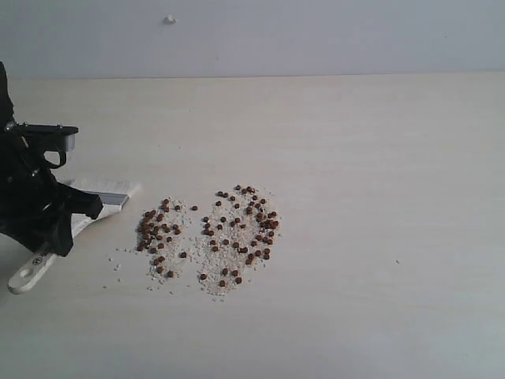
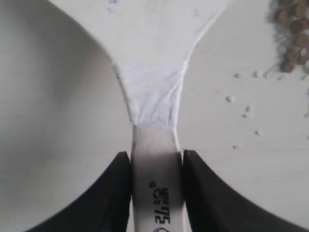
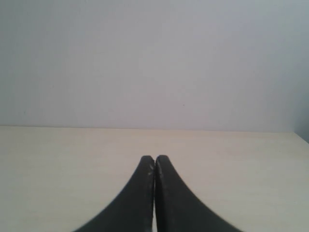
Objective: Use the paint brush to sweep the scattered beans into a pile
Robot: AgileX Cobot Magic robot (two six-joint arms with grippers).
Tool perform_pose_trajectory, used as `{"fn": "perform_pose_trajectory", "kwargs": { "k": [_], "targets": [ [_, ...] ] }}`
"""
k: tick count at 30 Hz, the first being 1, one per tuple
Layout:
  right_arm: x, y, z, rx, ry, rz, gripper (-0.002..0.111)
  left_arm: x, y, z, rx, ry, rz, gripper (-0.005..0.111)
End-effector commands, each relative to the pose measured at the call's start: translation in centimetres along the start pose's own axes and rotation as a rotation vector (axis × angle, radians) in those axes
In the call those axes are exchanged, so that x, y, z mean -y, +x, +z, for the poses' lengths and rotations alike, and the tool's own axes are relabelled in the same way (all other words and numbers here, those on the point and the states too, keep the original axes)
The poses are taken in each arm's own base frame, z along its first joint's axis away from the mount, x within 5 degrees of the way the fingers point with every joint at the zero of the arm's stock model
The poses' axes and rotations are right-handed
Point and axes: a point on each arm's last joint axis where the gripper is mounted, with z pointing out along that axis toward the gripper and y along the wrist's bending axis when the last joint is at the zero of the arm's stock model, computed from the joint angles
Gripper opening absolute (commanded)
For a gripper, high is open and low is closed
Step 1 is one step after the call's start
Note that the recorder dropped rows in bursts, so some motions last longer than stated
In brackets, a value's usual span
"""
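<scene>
Brush gripped; beans not yet piled.
Your left hand (image 2: pixel 157 157) is clamping the paint brush (image 1: pixel 102 192), judged light, by its stiff handle, soft bristles lying near the scattered beans (image 1: pixel 213 233); your right hand (image 3: pixel 154 159) is sitting clenched.

Left arm (image 1: pixel 31 197): all black, blocky housing with angular edges. There's a grey metal plate (image 1: pixel 69 140) at the top end and a black hook-shaped loop (image 1: pixel 55 155) just under it. Small pale dots on the top bar (image 1: pixel 35 128) look like screw heads.
Left gripper (image 2: pixel 157 159): smooth matte black fingers (image 2: pixel 111 193), broad at the base, curving in to rounded tips.
Right gripper (image 3: pixel 154 162): same black tapered profile, with faint pale scuffs on the inner tip edges.
</scene>
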Motion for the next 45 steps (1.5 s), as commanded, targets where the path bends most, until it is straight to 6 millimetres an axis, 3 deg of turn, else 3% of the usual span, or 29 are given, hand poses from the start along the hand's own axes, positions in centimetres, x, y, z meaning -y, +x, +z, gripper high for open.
{"fn": "perform_pose_trajectory", "kwargs": {
  "k": [1, 8, 14, 19, 27, 29, 30, 32, 33, 36, 39, 45],
  "targets": [
    [0.0, 0.0, 0.0, 0.012, 0.005, 0.001, 0.0, 0.5, -0.9, -1.8, 0.008, 0.011, 0.02, 0.0],
    [0.0, 0.0, 0.0, 0.012, 0.005, 0.003, 0.0, 1.0, -3.1, -5.9, 0.074, 0.013, 0.082, 0.0],
    [0.0, -0.1, 0.0, 0.02, 0.007, 0.001, 0.0, 0.9, -3.4, -6.4, 0.092, 0.003, 0.094, 0.0],
    [0.2, -1.4, -0.1, 0.165, 0.022, 0.079, 0.0, 0.9, -3.6, -6.5, 0.116, 0.003, 0.092, 0.0],
    [0.7, -2.4, -0.4, 0.294, 0.004, 0.55, 0.0, 0.8, -3.8, -6.5, 0.134, 0.003, 0.088, 0.0],
    [0.9, -3.3, -0.8, 0.412, -0.03, 0.656, 0.0, 0.8, -4.0, -6.7, 0.152, 0.003, 0.089, 0.0],
    [0.9, -4.2, -1.1, 0.506, -0.063, 0.607, 0.0, 0.9, -4.1, -6.9, 0.16, 0.004, 0.089, 0.0],
    [-0.6, -6.9, -2.0, 0.727, -0.227, 0.352, 0.0, 1.0, -4.5, -7.8, 0.181, 0.005, 0.092, 0.0],
    [-1.4, -7.9, -2.0, 0.731, -0.294, 0.258, 0.0, 1.0, -4.6, -8.2, 0.189, 0.005, 0.093, 0.0],
    [-3.4, -9.7, -0.3, 0.55, -0.446, 0.074, 0.0, 1.1, -4.8, -8.9, 0.192, 0.008, 0.094, 0.0],
    [-4.8, -10.2, 2.7, 0.349, -0.582, -0.03, 0.0, 1.1, -4.9, -9.3, 0.2, 0.009, 0.095, 0.0],
    [-6.8, -8.3, 10.7, 0.092, -0.834, -0.058, 0.004, 1.1, -5.0, -9.3, 0.204, 0.009, 0.095, 0.0]
  ]
}}
